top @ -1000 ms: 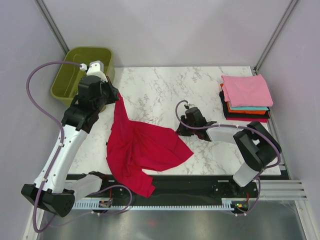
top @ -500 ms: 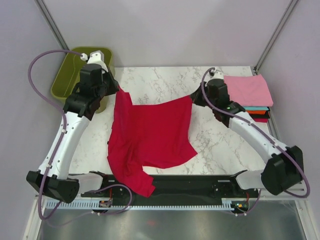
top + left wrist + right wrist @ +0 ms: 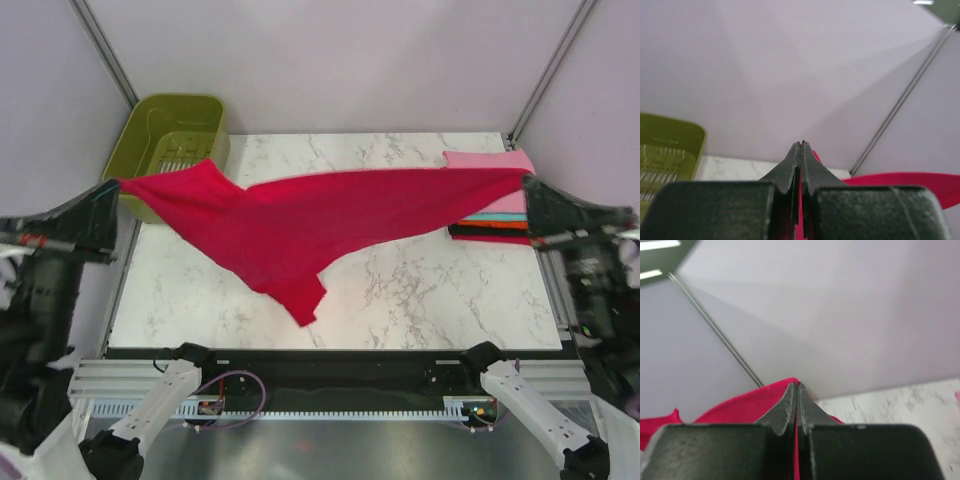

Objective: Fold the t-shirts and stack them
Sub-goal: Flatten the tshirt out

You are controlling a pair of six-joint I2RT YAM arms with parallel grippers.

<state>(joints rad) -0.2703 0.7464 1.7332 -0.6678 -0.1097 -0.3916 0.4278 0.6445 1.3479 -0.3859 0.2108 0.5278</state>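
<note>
Your two arms rise close under the overhead camera. The left claw (image 3: 112, 192) and right claw (image 3: 528, 182) are each clenched on an end of the crimson t-shirt (image 3: 300, 215), and both wrist views show red cloth pinched between closed fingers. The shirt hangs stretched in the air between them, spanning the marble table (image 3: 420, 290) from side to side, with one part sagging toward the near middle. Beyond it, at the table's far right, the stack of folded t-shirts (image 3: 495, 222) sits with the pink one (image 3: 480, 160) on top. The taut cloth crosses in front and hides much of the pile. At the far-left corner stands the olive-green basket (image 3: 165, 130), its near edge also covered by the shirt.
</note>
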